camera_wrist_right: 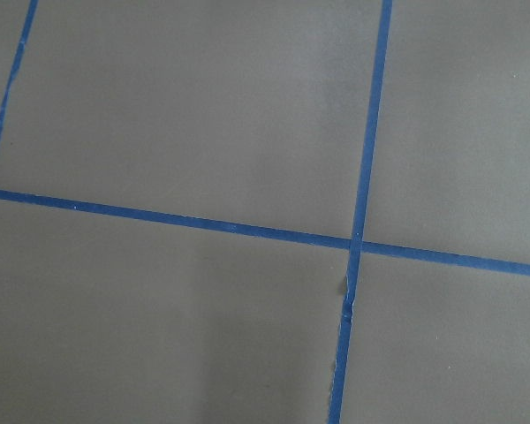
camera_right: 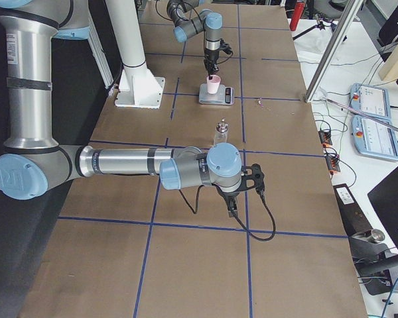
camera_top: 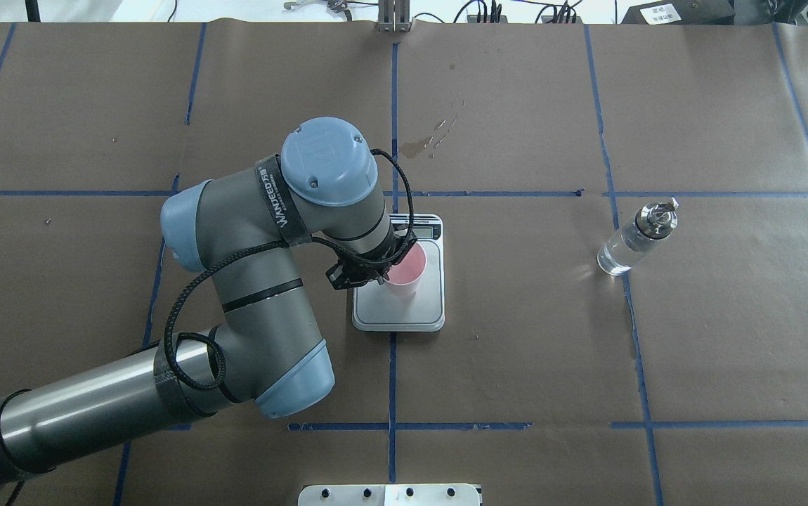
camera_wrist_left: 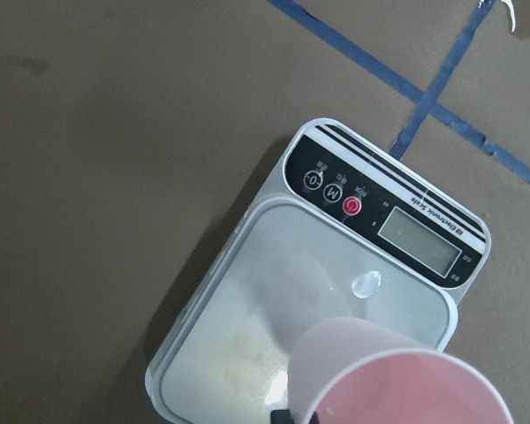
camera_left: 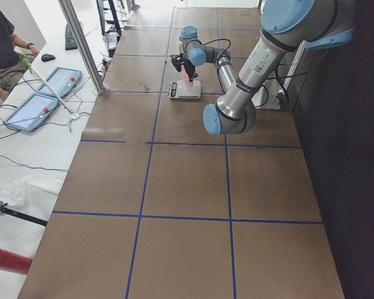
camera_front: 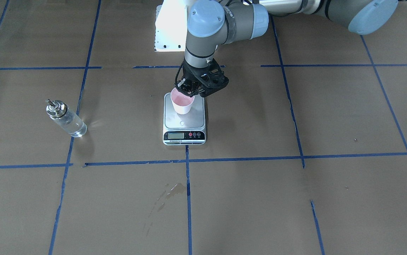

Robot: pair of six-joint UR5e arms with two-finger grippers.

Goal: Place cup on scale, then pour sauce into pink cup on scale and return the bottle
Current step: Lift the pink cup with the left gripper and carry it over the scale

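LEFT ARM SETS CUP ON SCALE: The left gripper (camera_front: 190,91) pinches the rim of the pink cup (camera_front: 182,102), closed on its thin wall, holding it upright over the steel platform of the scale (camera_front: 197,122). Whether the base bears on the platform cannot be told. The left arm (camera_top: 249,281) reaches across the tabletop (camera_front: 295,198), wrist turned steeply down. The cup looks light and thin-walled, apt to tip or flex, so a gentle rim pinch suits it. The bottle (camera_front: 65,118) of clear sauce (camera_front: 74,127) stands well apart. It is smooth glass and probably heavier, so it is likely best gripped around the body below its metal cap (camera_front: 55,108). The right gripper (camera_right: 233,211) hangs low over the tabletop, its opening impossible to judge.
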